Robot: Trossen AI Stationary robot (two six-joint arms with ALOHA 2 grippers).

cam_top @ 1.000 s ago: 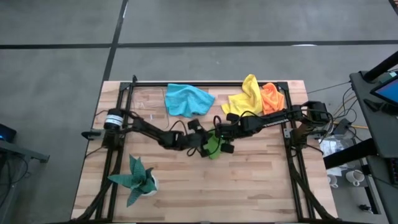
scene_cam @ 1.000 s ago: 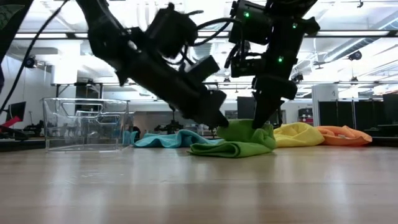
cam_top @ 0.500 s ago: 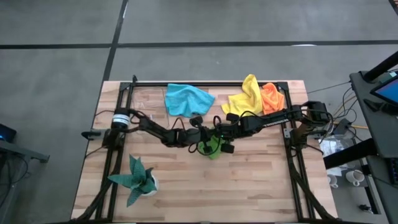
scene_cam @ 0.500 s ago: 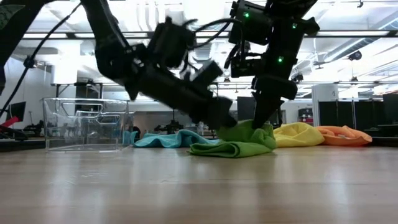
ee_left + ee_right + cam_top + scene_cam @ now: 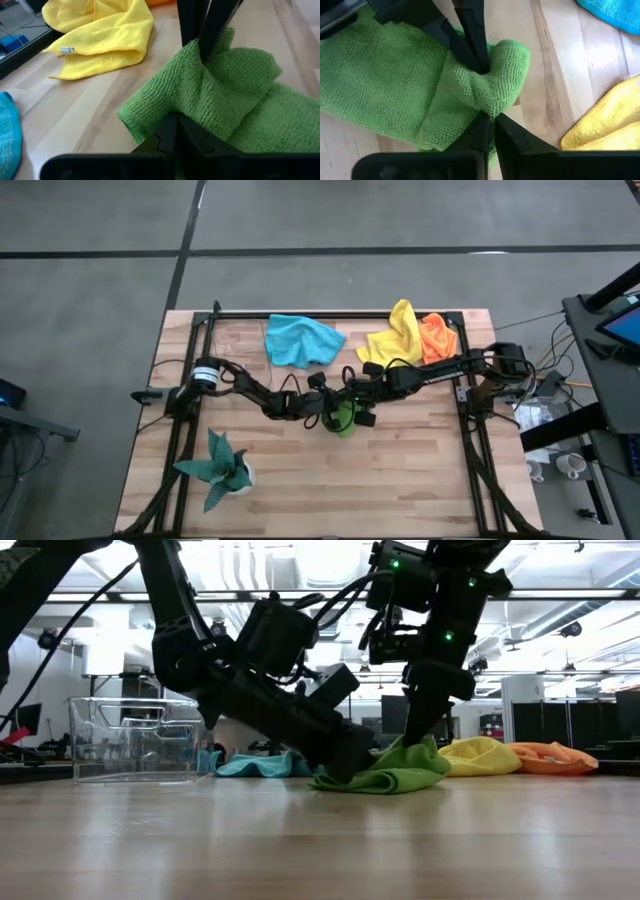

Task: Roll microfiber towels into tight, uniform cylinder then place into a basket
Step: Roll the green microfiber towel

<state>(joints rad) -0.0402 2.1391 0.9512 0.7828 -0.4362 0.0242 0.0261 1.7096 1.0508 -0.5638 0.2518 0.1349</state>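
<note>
While both grippers pinch green towel [image 5: 343, 416] overhead, low view alone shows clear basket [image 5: 135, 740].

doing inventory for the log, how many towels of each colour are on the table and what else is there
green towel: 1
blue towel: 1
yellow towel: 1
orange towel: 1
clear basket: 1
potted plant: 1
total: 6
</note>
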